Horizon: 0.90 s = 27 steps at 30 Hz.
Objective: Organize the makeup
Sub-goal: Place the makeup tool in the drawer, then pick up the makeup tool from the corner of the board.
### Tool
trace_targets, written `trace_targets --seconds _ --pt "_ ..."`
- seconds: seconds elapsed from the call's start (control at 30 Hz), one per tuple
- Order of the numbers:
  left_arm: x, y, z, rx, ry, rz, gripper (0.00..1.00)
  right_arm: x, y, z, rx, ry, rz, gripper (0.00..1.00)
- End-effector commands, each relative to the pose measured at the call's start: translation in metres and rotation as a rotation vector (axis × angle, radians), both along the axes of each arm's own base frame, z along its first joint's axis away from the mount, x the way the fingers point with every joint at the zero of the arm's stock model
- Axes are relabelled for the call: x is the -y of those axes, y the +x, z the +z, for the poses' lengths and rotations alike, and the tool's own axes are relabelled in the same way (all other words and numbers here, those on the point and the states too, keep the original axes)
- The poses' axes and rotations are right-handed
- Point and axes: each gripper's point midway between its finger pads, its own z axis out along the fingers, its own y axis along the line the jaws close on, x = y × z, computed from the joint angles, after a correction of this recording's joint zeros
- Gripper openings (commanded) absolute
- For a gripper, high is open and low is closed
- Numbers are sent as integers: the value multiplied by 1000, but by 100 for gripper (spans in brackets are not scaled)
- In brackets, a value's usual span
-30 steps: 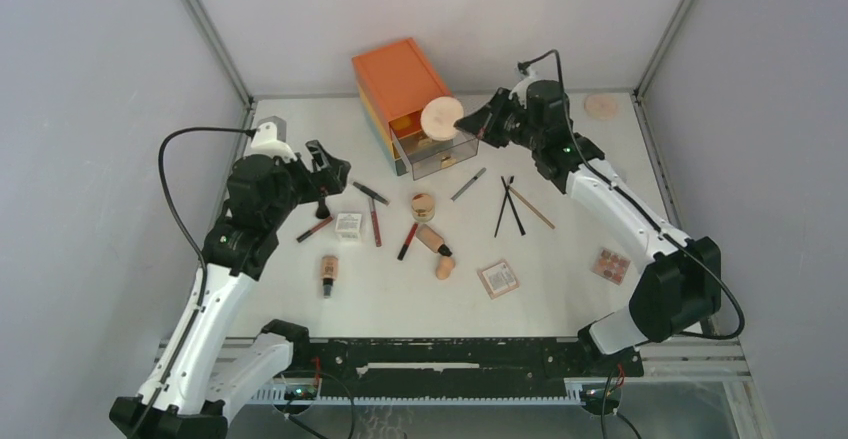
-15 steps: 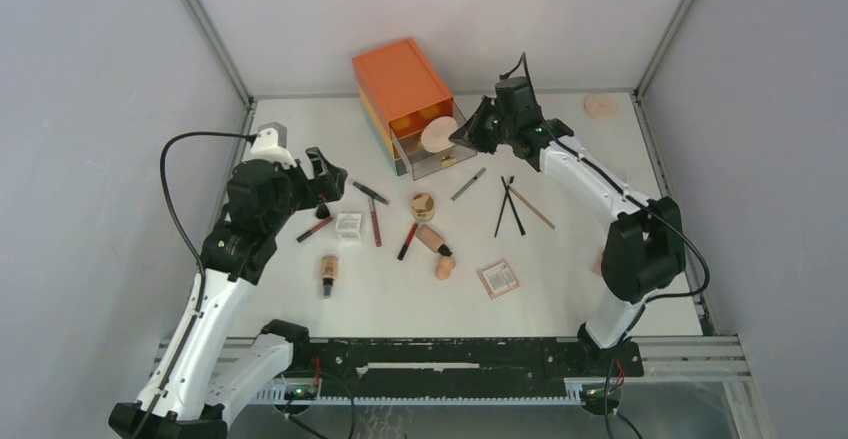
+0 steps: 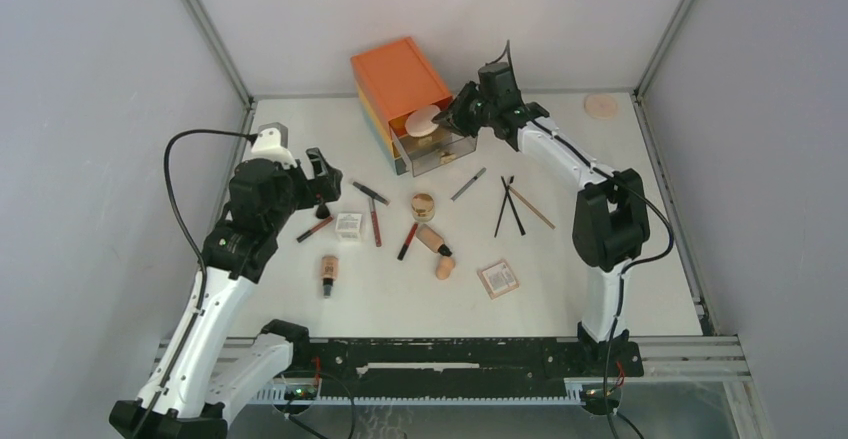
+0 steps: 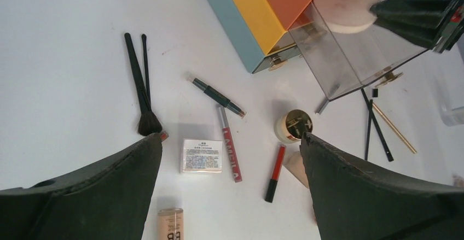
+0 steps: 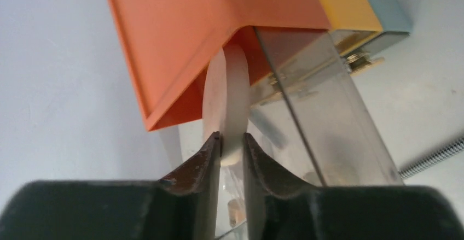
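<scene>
My right gripper (image 3: 452, 119) (image 5: 232, 137) is shut on the edge of a round peach compact (image 3: 424, 120) (image 5: 230, 92). It holds the disc over the open clear drawer (image 3: 437, 151) (image 5: 320, 120) of the orange chest (image 3: 398, 79). My left gripper (image 3: 325, 181) (image 4: 231, 137) hangs open and empty above the scattered makeup. Below it lie a white box (image 4: 202, 155), red pencils (image 4: 275, 173), a black brush (image 4: 139, 87) and a beige foundation bottle (image 3: 327, 272). A square compact (image 3: 497, 278) and thin brushes (image 3: 510, 206) lie to the right.
A small gold-lidded pot (image 3: 422, 205), another beige bottle (image 3: 434, 238) and a sponge (image 3: 445, 268) sit mid-table. A round pad (image 3: 600, 107) lies at the far right corner. Grey walls enclose the table on three sides.
My right gripper has carried the round compact left and down, from higher above the drawer to its opening at the chest front. The left arm has barely moved.
</scene>
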Motion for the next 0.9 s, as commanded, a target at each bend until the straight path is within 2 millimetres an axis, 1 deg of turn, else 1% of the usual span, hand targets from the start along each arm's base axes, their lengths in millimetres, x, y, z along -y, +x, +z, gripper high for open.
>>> trace_targets --seconds 0.0,0.03,0.07,0.13,0.23,0.3,0.33,0.37,0.4,0.43,0.47,0.5,0.6,0.67,0.77,0.87 --pt "-3 2 -2 -10 48 -10 100 -9 12 26 106 34 20 40" --pt "-2 3 -2 -13 46 -16 100 -8 8 28 115 29 25 46" --pt "-1 3 -3 -19 46 -19 100 -6 4 31 126 22 32 49" --pt "1 4 -4 -20 45 -28 100 3 -4 36 144 6 32 50" --pt "2 6 -5 -23 47 -35 100 17 -19 50 181 -11 36 51" --pt "4 8 -3 -21 47 -39 100 32 -27 63 217 -36 28 51" --pt "4 8 -2 -18 47 -41 100 44 -30 71 243 -63 12 51" --pt "4 9 0 -12 47 -42 100 62 -30 77 272 -105 -21 51" --pt "5 10 1 -8 46 -46 100 85 -31 85 304 -153 -80 51" --pt "5 10 3 -3 46 -47 100 106 -28 84 315 -192 -122 55" --pt "5 10 5 3 44 -50 100 135 -25 83 321 -247 -204 59" --pt "6 11 6 8 43 -53 100 160 -25 86 326 -273 -261 60" --pt "9 13 12 22 38 -65 100 239 -17 66 262 -343 -417 61" --pt "12 15 16 30 31 -78 100 284 -11 55 225 -391 -505 60" --pt "15 20 23 47 22 -84 100 335 2 38 185 -427 -604 60" --pt "17 28 29 64 22 -86 100 373 23 20 121 -441 -669 62"
